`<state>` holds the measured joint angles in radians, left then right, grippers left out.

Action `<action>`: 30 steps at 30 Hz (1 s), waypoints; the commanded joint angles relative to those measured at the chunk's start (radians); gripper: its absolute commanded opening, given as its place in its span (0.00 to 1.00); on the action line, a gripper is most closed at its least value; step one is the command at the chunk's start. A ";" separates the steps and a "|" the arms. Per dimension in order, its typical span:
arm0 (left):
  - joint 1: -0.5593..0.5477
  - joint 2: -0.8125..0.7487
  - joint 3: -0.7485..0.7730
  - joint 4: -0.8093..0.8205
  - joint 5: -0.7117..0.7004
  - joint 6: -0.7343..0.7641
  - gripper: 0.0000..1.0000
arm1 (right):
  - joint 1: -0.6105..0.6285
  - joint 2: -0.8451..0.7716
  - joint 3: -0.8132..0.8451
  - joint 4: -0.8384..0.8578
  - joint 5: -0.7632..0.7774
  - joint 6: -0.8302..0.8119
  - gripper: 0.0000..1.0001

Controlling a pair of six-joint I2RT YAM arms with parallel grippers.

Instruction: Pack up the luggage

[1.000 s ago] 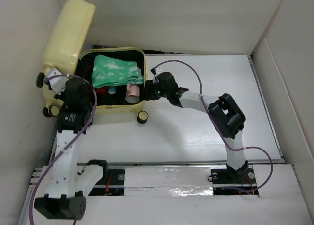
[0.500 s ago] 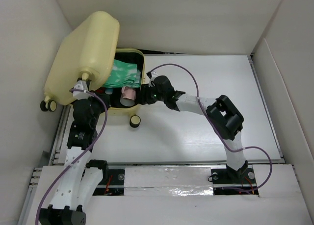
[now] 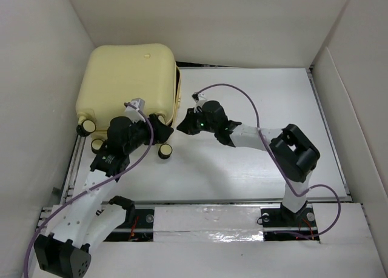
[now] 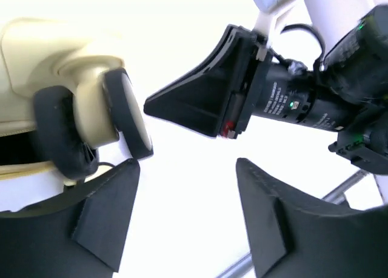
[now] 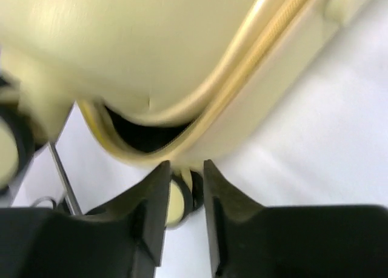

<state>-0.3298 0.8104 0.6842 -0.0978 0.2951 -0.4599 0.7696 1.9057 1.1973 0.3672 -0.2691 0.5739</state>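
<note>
Luggage (image 3: 130, 78): far left of the white table (image 3: 254, 163), lid down; smooth pale yellow hard shell with rounded corners (a dark slit shows at the seam by the right claw).
Wheel (image 4: 124, 117): black tyre, cream hub, on the case's near side.
Left claw (image 4: 187, 166): released, jaws wide, grasping nothing; one finger just beside the wheel.
Right claw (image 5: 186, 169): at the case's near right corner, fingers narrowly apart; whether it grips anything, I cannot tell.

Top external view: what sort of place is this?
Probably a lab robot cell: a white table boxed in by plain white panels, two arms bolted at its near edge, and a lone yellow suitcase as prop.
</note>
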 commanded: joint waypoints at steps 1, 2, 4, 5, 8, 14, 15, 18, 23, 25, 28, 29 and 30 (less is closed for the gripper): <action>0.005 -0.069 0.127 0.033 0.076 0.087 0.64 | -0.024 -0.080 -0.076 -0.013 -0.013 -0.020 0.04; 0.005 -0.074 0.146 0.032 0.059 0.089 0.66 | -0.024 -0.106 -0.108 -0.005 -0.012 -0.020 0.04; 0.005 -0.070 0.205 0.029 -0.049 0.061 0.68 | -0.035 -0.132 -0.140 -0.001 0.001 -0.020 0.04; 0.005 -0.056 0.227 0.026 -0.107 0.047 0.68 | -0.035 -0.160 -0.178 0.015 0.005 -0.020 0.04; 0.018 -0.005 0.317 0.000 -0.408 -0.042 0.70 | -0.047 -0.203 -0.229 0.024 0.034 -0.022 0.04; 0.154 0.180 0.515 -0.023 -0.701 -0.051 0.79 | -0.038 -0.301 -0.263 -0.048 0.067 -0.089 0.40; 0.184 0.209 0.540 -0.028 -0.708 -0.043 0.79 | -0.029 -0.309 -0.262 -0.054 0.071 -0.095 0.49; 0.323 0.323 0.626 -0.066 -0.648 -0.058 0.79 | 0.048 -0.318 -0.254 -0.051 0.114 -0.106 0.67; 0.379 0.242 0.497 0.053 -0.423 -0.141 0.75 | 0.161 -0.167 -0.168 -0.018 0.163 -0.134 0.89; 0.379 0.181 0.404 0.133 -0.459 -0.166 0.74 | 0.192 -0.123 -0.151 0.005 0.175 -0.131 0.97; 0.379 0.092 0.341 0.161 -0.537 -0.154 0.75 | 0.224 -0.073 -0.166 0.131 0.199 -0.097 1.00; 0.379 0.070 0.334 0.162 -0.540 -0.146 0.75 | 0.235 -0.060 -0.166 0.180 0.211 -0.088 1.00; 0.379 0.066 0.330 0.162 -0.541 -0.138 0.75 | 0.247 -0.033 -0.150 0.190 0.226 -0.088 1.00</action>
<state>0.0467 0.9417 1.0187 -0.0761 -0.2142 -0.5972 0.9966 1.8503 1.0149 0.3923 -0.1055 0.4755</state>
